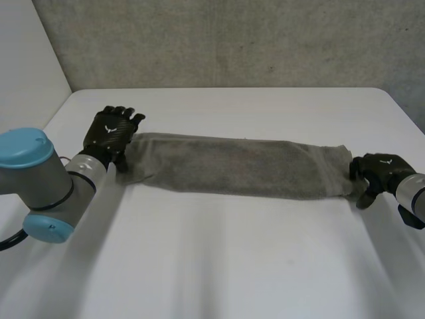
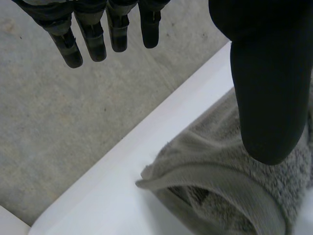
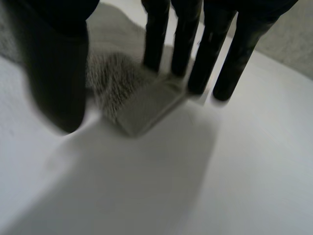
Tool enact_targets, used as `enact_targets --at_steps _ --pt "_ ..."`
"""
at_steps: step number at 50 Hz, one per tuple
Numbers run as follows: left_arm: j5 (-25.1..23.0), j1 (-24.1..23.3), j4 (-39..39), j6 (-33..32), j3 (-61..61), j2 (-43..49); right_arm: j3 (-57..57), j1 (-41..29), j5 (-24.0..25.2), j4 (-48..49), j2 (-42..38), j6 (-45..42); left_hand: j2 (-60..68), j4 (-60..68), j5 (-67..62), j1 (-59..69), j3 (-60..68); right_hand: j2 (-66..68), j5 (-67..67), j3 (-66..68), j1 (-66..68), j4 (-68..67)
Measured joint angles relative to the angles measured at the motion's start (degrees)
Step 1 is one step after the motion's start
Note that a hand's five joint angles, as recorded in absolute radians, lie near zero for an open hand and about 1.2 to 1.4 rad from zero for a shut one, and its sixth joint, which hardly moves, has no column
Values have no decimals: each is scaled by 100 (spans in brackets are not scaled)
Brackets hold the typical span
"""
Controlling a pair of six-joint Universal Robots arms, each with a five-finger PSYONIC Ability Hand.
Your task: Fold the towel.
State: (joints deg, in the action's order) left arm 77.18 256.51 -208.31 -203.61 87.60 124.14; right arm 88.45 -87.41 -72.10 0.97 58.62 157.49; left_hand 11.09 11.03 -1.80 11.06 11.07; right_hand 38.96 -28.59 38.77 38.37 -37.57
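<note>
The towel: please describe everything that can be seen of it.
The towel is grey, fluffy terry with a smooth hem. It lies flat on the white table as a long narrow band, seemingly folded lengthwise. The left hand is at one end, thumb over the pile; the right hand has straight fingertips at a corner of the other end.

Soft diffuse light, bench [image 1: 226, 106] bright white, wall [image 1: 232, 40] behind dimmer; towel [image 1: 232, 166] throws a faint soft-edged shadow on its near side.
</note>
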Motion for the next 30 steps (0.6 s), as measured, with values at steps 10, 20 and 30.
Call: enact_targets --at_steps 10,20,30 --pt "15 75 1 -18 -117 277 -154 217 -261 353 -290 -52 11 3 0 0 0 3574 -3732 3789 3648 -3887" --pt "253 61 13 -5 -101 287 175 258 -614 870 93 -324 15 16 0 17 14 3575 -3732 3789 3670 -3887" --pt "383 -23 69 8 254 -173 -289 709 -836 822 105 -1496 15 16 0 16 14 3574 -3732 3789 3681 -3887"
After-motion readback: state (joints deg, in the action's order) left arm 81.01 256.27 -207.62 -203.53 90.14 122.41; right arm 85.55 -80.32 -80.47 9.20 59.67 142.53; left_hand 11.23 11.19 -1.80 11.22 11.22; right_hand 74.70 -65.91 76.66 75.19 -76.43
